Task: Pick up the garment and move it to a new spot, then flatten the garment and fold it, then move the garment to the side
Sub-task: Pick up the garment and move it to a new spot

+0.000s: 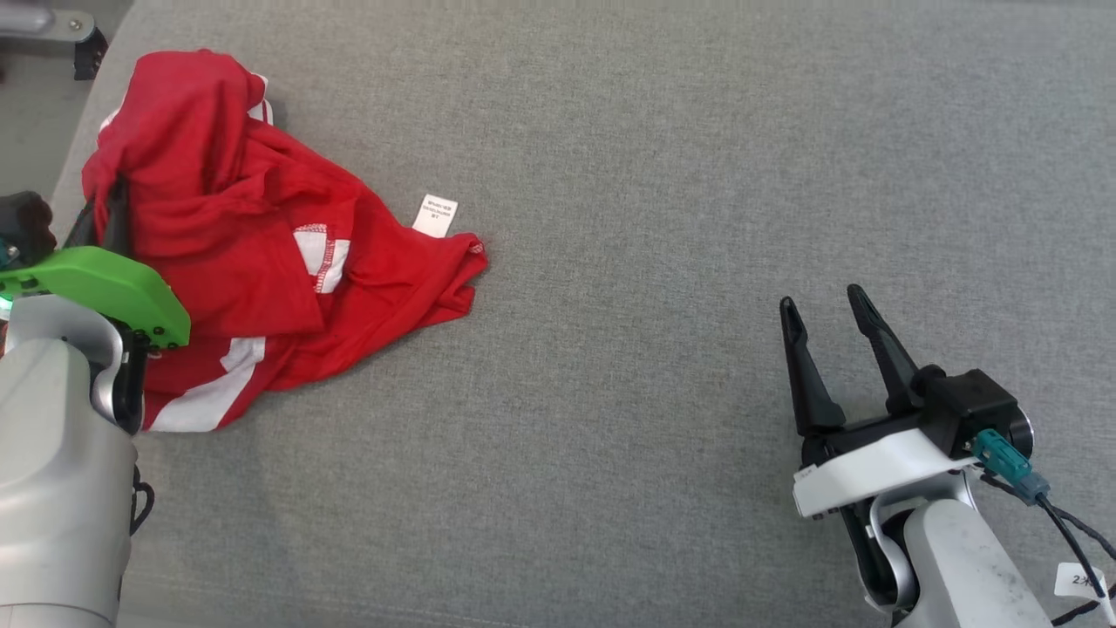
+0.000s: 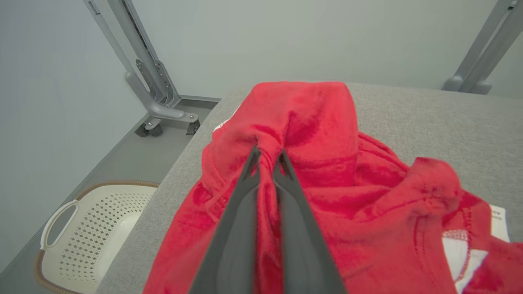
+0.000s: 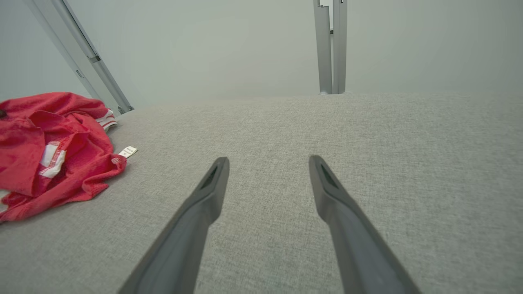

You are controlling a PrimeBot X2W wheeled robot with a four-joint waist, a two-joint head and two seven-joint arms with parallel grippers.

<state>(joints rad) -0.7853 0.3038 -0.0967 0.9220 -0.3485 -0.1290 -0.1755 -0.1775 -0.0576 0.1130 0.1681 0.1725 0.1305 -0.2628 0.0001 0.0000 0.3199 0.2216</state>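
Observation:
A crumpled red garment [image 1: 261, 253] with white stripes and a small white label lies at the left end of the grey padded table [image 1: 654, 218]. In the left wrist view my left gripper [image 2: 267, 157] is shut on a fold of the garment [image 2: 318, 171], red cloth pinched between its fingertips. In the head view the left fingers show beyond the green wrist bracket [image 1: 96, 288], at the cloth. My right gripper [image 1: 824, 310] stands open over bare table at the lower right, well away from the garment [image 3: 53, 151], with nothing between its fingers [image 3: 212, 188].
A white perforated basket [image 2: 94, 228] stands on the floor beside the table's left edge. Grey metal frame legs [image 2: 155, 90] rise behind the table, with another post [image 3: 331, 49] at the far edge. The table's left edge runs close to the garment.

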